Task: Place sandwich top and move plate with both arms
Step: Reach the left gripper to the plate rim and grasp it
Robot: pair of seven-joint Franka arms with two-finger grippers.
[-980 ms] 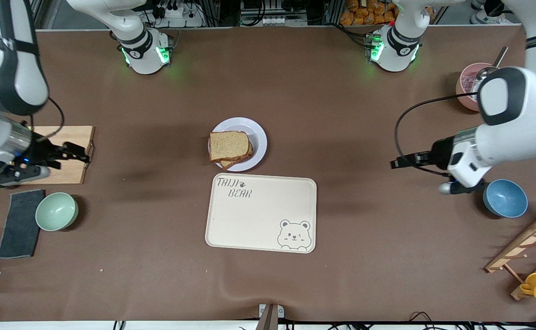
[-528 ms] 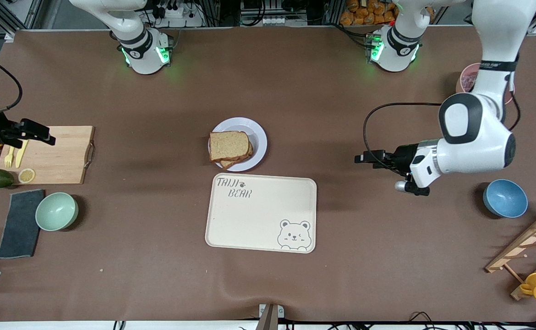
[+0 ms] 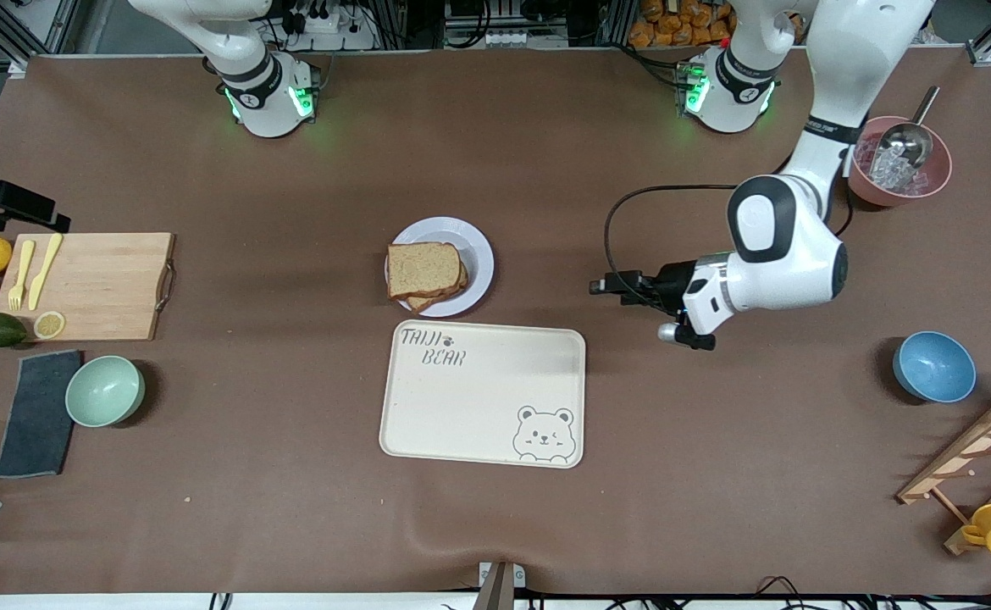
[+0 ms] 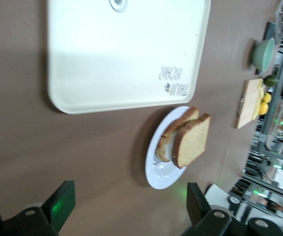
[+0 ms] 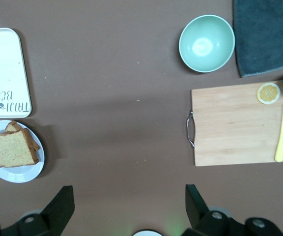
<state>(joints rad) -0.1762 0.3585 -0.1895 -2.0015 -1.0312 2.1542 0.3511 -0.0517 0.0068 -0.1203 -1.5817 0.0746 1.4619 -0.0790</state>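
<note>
The right gripper [image 3: 59,222] is held wide open, empty, over the pale wooden cutting board's [image 3: 97,284] edge. The brown wholemeal sandwich top [image 3: 423,268] is stacked on the small round white plate [image 3: 477,254] — mid-table. The left gripper [image 3: 601,285] hovers beside it — fingers [image 4: 60,205] spread, empty.

Even, bright overhead light; soft shadows lie on the desk [image 3: 292,474] beside objects. The cream tray [image 4: 127,54] glares nearly white in the left wrist view, slightly blurred.
</note>
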